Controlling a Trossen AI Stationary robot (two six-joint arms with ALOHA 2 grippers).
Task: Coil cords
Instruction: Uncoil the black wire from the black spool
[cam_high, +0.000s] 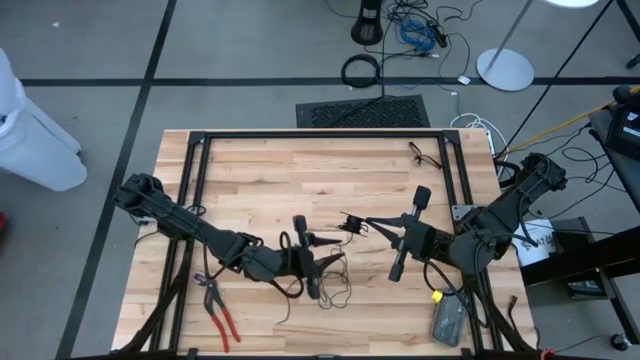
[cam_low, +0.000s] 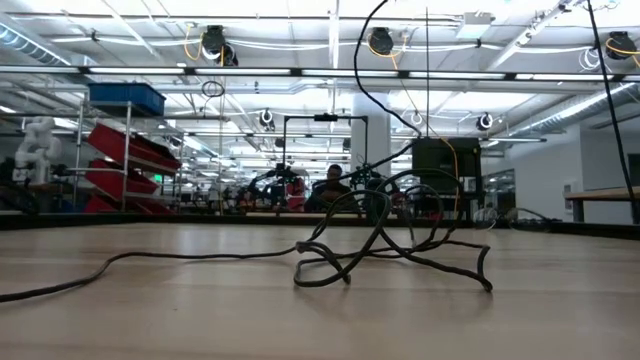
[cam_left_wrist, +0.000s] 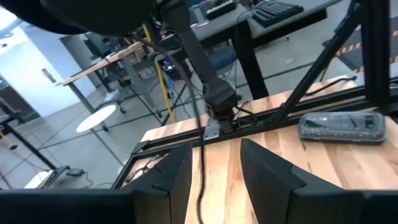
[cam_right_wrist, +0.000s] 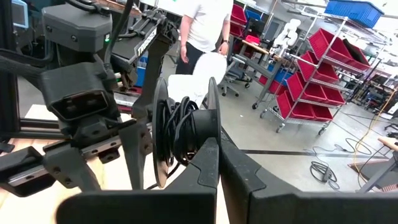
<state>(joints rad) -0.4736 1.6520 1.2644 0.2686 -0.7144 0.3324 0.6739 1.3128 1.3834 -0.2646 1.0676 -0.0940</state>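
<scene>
The cord is thin and black. Part of it is wound on its small round puck (cam_right_wrist: 180, 127), and the rest lies as a loose tangle (cam_low: 390, 245) on the wooden table (cam_high: 300, 170), with one strand rising out of the low view. My right gripper (cam_high: 352, 224) is over the table's middle, shut on the puck. My left gripper (cam_left_wrist: 214, 180) faces it from the left, open. A strand of cord (cam_left_wrist: 201, 168) runs down between its fingers; whether it touches them I cannot tell. My right gripper pinches the puck between its two shut fingers (cam_right_wrist: 210, 163), at the rim (cam_right_wrist: 208, 134) nearest to it. The fingers lie level and come from the table's right. The puck stands on edge, lifted clear of the table, with cord turns around its middle.
Red-handled pliers (cam_high: 222, 312) lie near the front left and a grey case (cam_high: 450, 320) near the front right. A small dark cord piece (cam_high: 425, 153) sits by the far right corner. A black frame (cam_high: 320, 135) borders the table. A person stands beyond the table (cam_right_wrist: 208, 25).
</scene>
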